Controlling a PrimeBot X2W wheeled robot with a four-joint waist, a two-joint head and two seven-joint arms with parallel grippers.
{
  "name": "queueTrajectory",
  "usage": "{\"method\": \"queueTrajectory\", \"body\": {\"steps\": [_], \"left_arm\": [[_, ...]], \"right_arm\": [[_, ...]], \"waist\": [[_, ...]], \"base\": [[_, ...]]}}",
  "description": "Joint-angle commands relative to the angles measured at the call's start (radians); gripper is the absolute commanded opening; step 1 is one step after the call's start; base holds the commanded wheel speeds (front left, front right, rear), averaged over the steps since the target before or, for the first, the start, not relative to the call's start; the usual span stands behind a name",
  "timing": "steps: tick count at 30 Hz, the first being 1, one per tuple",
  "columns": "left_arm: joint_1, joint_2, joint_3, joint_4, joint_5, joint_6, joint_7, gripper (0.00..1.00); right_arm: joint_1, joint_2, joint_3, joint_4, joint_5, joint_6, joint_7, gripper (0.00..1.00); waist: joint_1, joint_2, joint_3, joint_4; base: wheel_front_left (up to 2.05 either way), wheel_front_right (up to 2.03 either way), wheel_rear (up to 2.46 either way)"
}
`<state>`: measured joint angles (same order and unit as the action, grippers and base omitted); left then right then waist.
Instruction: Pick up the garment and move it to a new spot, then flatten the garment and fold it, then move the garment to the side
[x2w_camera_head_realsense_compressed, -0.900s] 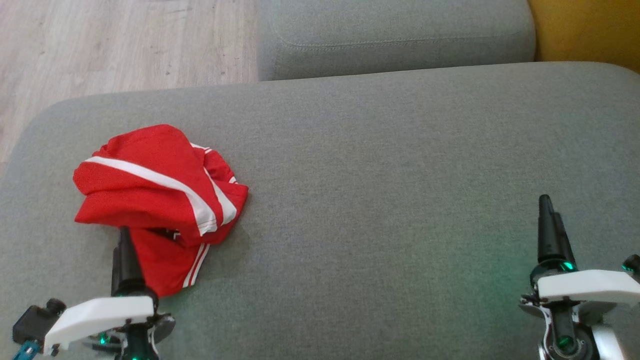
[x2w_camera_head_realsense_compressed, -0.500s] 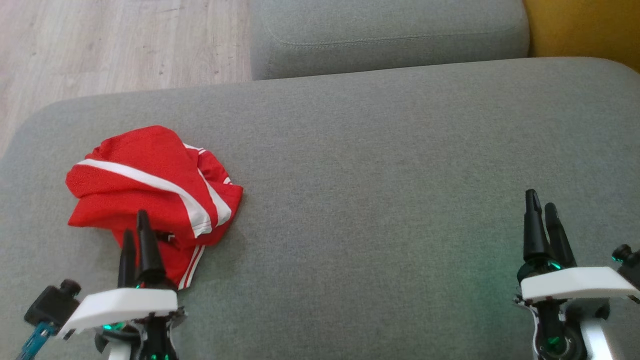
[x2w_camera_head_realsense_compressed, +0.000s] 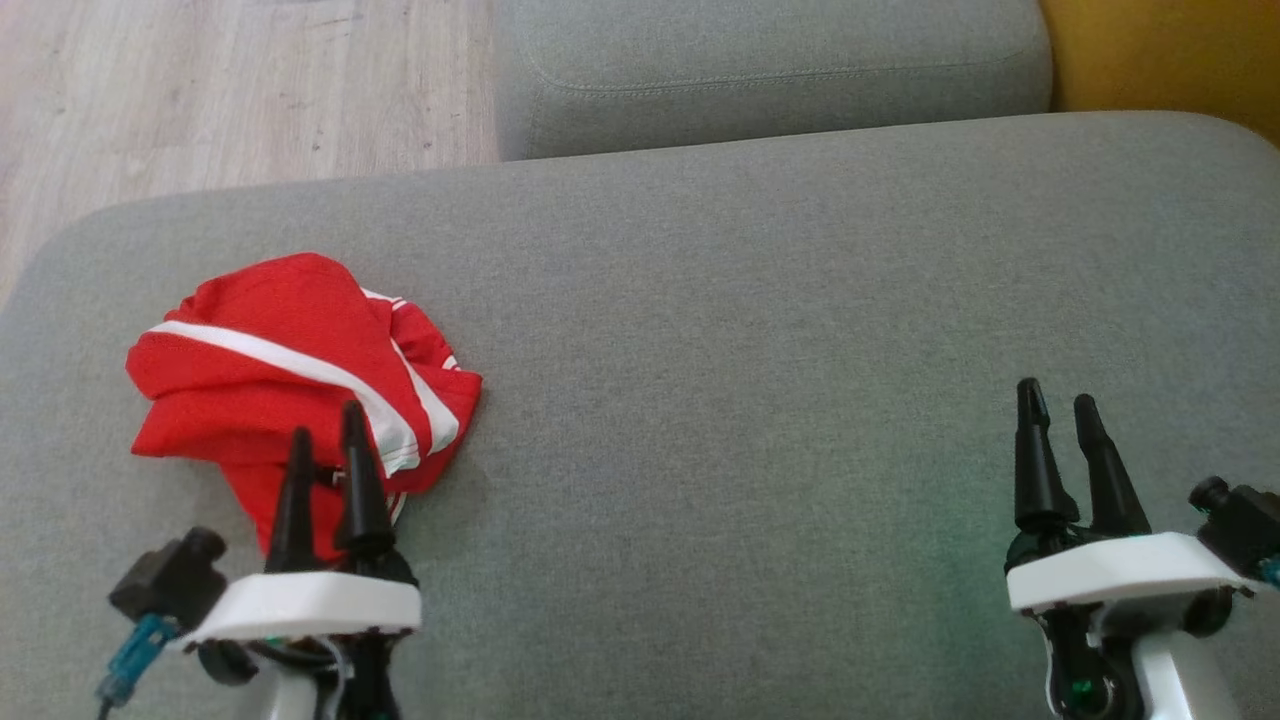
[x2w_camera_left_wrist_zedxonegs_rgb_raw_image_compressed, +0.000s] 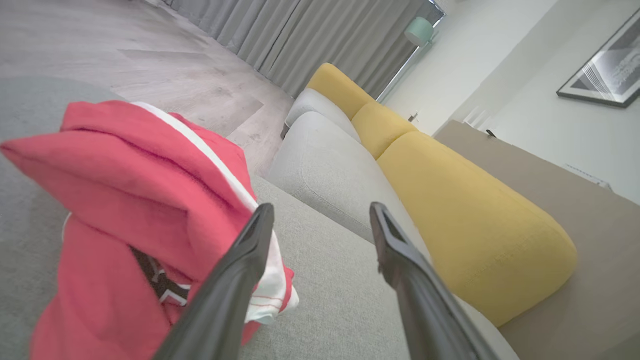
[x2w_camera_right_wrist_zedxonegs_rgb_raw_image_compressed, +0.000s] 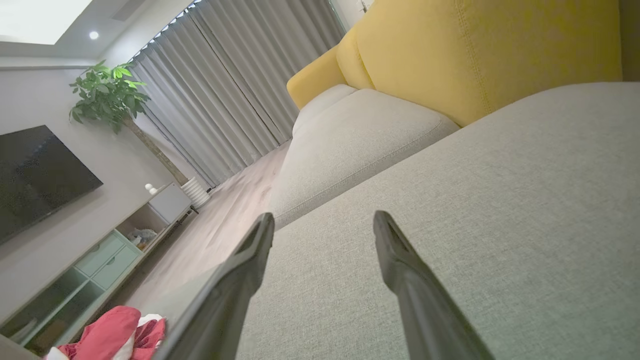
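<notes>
Two grippers hover with fingers spread wide, holding nothing. A crumpled red garment (x2w_camera_head_realsense_compressed: 280, 350) with white stripes lies on the grey cushion (x2w_camera_head_realsense_compressed: 750, 350), just ahead of the left gripper (x2w_camera_head_realsense_compressed: 325, 420) and well apart from the right gripper (x2w_camera_head_realsense_compressed: 1055, 392).

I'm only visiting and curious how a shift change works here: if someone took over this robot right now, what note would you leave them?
Left end effector: open, empty, fingers at the near edge of the red garment; contact unclear.
Right end effector: open, empty, over a bare part of the grey sofa seat, far to the right.
Garment: crumpled heap on the left part of the seat.
Done: nothing that shows; the garment is not gripped, flattened or folded.
Left: grasp it, move it to a new spot, flatten, fold, set it aside.
</notes>
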<state>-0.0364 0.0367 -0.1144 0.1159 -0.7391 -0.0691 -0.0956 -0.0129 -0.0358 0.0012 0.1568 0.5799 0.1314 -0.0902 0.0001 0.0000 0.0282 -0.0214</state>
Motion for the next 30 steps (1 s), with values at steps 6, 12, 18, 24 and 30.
{"method": "queueTrajectory", "body": {"steps": [6, 12, 18, 24, 30], "left_arm": [[-0.066, 0.017, -0.029, -0.028, 0.137, 0.007, -0.028, 1.00], [-0.078, 0.023, -0.061, -0.010, 0.223, 0.022, -0.046, 1.00], [-0.092, 0.036, -0.092, 0.000, 0.318, 0.045, -0.063, 1.00], [-0.103, 0.050, -0.128, 0.013, 0.410, 0.074, -0.081, 1.00], [-0.119, 0.062, -0.168, 0.032, 0.496, 0.102, -0.099, 1.00]], "right_arm": [[-0.061, -0.010, 0.025, -0.044, -0.119, -0.001, -0.033, 1.00], [-0.063, -0.011, 0.029, -0.044, -0.213, -0.001, -0.051, 1.00], [-0.064, -0.011, 0.040, -0.047, -0.302, -0.001, -0.068, 1.00], [-0.067, -0.012, 0.053, -0.052, -0.397, -0.001, -0.086, 1.00], [-0.070, -0.012, 0.059, -0.057, -0.499, -0.001, -0.104, 1.00]], "waist": [[-0.0001, 0.0000, 0.002, 0.001], [-0.0001, 0.0000, 0.004, 0.002], [-0.0001, 0.0000, 0.003, -0.001], [-0.0001, 0.0000, 0.003, -0.003], [-0.0001, 0.0000, 0.005, -0.004]], "base": [[0.00, 0.00, 0.00], [0.00, 0.00, 0.00], [0.00, 0.00, 0.00], [0.00, 0.00, 0.00], [0.00, 0.00, 0.00]]}}
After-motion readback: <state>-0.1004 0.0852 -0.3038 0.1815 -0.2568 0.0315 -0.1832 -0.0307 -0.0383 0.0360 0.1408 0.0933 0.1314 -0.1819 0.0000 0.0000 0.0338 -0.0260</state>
